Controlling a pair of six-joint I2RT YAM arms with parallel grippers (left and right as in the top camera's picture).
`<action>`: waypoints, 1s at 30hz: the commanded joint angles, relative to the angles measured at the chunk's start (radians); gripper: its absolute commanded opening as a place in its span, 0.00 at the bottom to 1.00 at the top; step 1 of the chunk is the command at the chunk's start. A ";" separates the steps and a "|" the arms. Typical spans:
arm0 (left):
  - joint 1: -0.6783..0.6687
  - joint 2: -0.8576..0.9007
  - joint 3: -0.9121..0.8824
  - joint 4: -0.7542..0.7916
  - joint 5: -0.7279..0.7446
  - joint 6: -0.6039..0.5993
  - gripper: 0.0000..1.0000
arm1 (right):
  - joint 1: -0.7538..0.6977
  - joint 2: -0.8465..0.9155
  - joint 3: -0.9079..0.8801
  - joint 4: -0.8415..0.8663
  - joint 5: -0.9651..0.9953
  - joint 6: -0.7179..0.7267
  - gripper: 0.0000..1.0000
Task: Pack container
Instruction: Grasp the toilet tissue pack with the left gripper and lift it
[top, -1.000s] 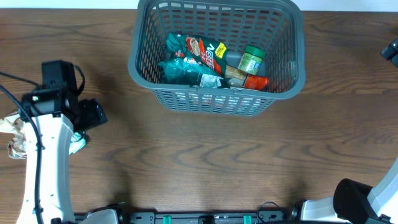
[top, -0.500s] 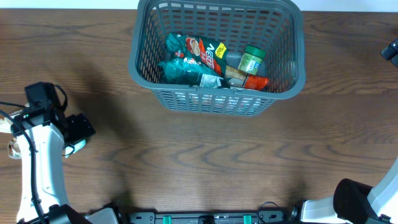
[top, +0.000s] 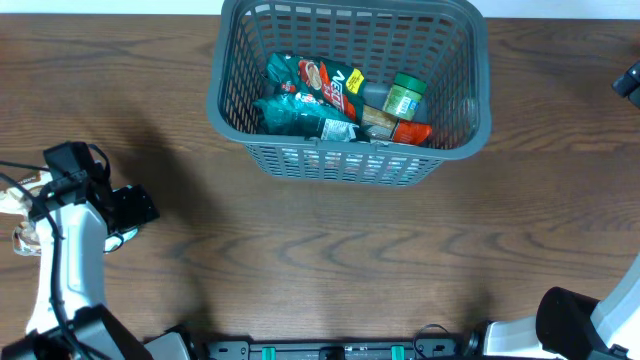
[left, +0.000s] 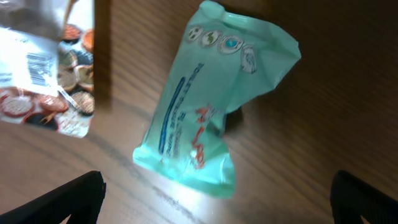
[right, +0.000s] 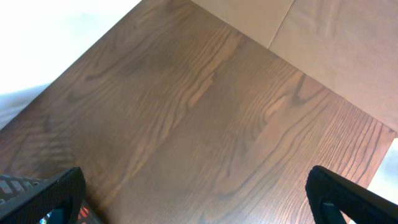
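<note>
The container (top: 225, 100), a dark grey lattice basket, stands at the top middle of the table and holds several snack packets and a green-lidded jar. My left gripper (top: 122, 228) hovers at the table's left edge, open and empty, above a crumpled mint-green packet (left: 211, 106). The packet lies flat on the wood between and just beyond the fingertips (left: 214, 199). A white and red packet (left: 46, 68) lies to its left, also seen in the overhead view (top: 20, 215). My right gripper (right: 199, 199) is open and empty, up at the far right, with a corner of the basket (right: 12, 186) below it.
The table's far edge and the pale floor (right: 348, 43) show in the right wrist view. The right arm's base (top: 590, 320) sits at the bottom right corner. Bare brown wood lies between the basket and the left packets.
My left arm has moved down and slightly towards the table's near edge, and now sits over the mint-green packet. The right arm and the basket's contents have not moved.
</note>
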 joint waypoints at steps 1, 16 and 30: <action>0.006 0.061 -0.007 0.019 0.010 0.060 0.99 | -0.004 -0.001 -0.001 -0.001 0.008 0.011 0.99; 0.006 0.233 -0.007 0.103 0.010 0.080 0.99 | -0.004 -0.001 -0.001 -0.001 0.008 0.011 0.99; 0.006 0.233 -0.007 0.165 0.010 0.081 0.50 | -0.004 -0.001 -0.001 -0.001 0.008 0.011 0.99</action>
